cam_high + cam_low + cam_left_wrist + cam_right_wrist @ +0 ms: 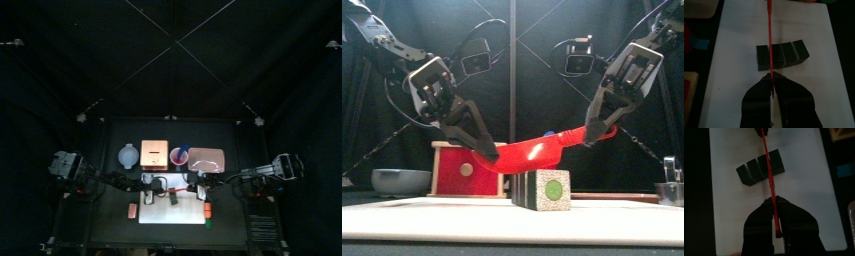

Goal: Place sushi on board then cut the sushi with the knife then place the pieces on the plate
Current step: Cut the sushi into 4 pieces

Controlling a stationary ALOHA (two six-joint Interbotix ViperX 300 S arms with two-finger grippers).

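Front view: the left hand (486,152) and the right hand (593,135) each pinch one end of the red toy knife (543,152), holding it tilted and crosswise over the sushi roll (549,188). Sharing the grip this way steadies the blade for a straight downward press.

The roll lies on the white cutting board (422,210), near its middle, with one square end facing the front. All blocks appear joined, so no cut is judged complete.

In the left wrist view the blade runs edge-on across the roll, in line with the seam behind the end block, which suggests that block is the intended first piece. Whether the edge already touches the roll or sits just above it cannot be settled from these angles.

The pink tray (206,158) waits on the table behind the board, bare as far as can be seen.
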